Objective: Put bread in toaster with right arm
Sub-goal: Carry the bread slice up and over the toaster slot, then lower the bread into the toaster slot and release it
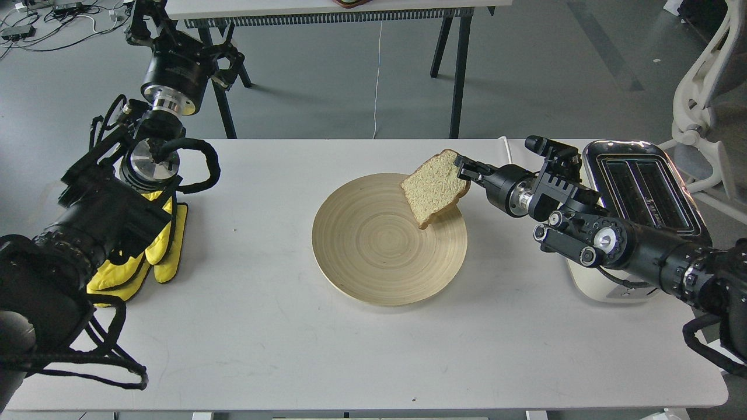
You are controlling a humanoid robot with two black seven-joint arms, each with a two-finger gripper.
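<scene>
The bread (433, 186), a pale tan slice with brown crust, hangs tilted above the right part of the round wooden plate (373, 256). My right gripper (464, 169) is shut on the slice's right edge and holds it clear of the plate. The cream-white toaster (645, 192) with its chrome top and two empty slots stands at the table's right, partly hidden behind my right arm. My left gripper (149, 20) is far back left, beyond the table's edge; it is dark and its fingers cannot be told apart.
Yellow gloves (154, 248) lie at the table's left under my left arm. A white cord (509, 156) runs from the toaster over the back edge. A second table's legs (458, 70) stand behind. A white chair (700, 99) is at far right.
</scene>
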